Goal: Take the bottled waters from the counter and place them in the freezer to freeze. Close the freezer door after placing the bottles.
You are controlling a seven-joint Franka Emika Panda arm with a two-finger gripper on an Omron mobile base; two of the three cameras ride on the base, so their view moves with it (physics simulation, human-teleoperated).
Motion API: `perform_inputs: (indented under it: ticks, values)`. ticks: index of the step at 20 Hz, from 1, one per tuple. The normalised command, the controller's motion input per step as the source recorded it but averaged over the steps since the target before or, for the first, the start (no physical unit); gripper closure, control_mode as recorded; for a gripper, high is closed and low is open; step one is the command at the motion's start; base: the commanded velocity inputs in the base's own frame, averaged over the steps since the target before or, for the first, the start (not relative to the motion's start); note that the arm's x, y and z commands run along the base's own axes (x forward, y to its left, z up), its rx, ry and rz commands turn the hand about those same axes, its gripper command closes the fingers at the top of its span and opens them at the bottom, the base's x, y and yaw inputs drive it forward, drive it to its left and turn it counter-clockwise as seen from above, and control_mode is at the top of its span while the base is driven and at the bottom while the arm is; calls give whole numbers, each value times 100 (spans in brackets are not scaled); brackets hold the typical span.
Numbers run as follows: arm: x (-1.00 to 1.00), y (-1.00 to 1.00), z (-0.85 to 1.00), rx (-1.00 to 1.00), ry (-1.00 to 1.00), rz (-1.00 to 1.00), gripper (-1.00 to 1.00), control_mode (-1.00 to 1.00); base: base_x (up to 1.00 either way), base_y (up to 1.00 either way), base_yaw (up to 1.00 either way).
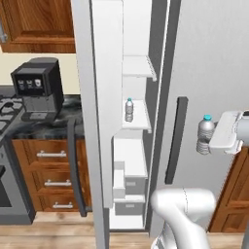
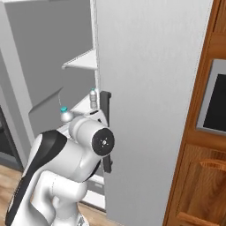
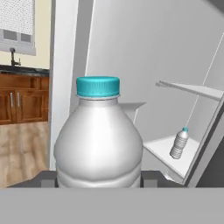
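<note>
With the end effector [image 1: 210, 138] pinching the second bottle [image 1: 205, 134], a swing toward the freezer shelf [image 1: 141, 122] risks toppling the bottle [image 1: 129, 110] near its front edge.

We see a black coffee machine [image 1: 38, 87] with a row of small pale buttons on its front panel; we use it as our landmark. Just to its left sits a grey gas stove [image 1: 7, 160] with dark grates on top. Below the coffee machine are brown wooden drawers [image 1: 51, 172], three stacked, each with a silver bar handle. Above it hangs a brown wooden wall cabinet [image 1: 39, 24], with a cream wall [image 1: 14, 61] between the two. Beneath the drawers runs a light wooden floor [image 1: 48, 228]. Far to the coffee machine's right stands a tall brown wooden cabinet [image 2: 194, 176] holding a dark built-in oven window [image 2: 216, 99].
</note>
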Motion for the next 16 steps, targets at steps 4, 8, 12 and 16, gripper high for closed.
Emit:
perform_inputs:
  ticks: [4, 8, 12, 16]
  values:
    - [0, 0, 0, 0, 0, 0, 100, 100, 54, 0, 0]
    - [0, 0, 0, 0, 0, 0, 100, 100, 19, 0, 0]
    - [0, 0, 0, 0, 0, 0, 100, 100, 7, 1, 0]
    - [0, 0, 0, 0, 0, 0, 100, 100, 7, 4, 0]
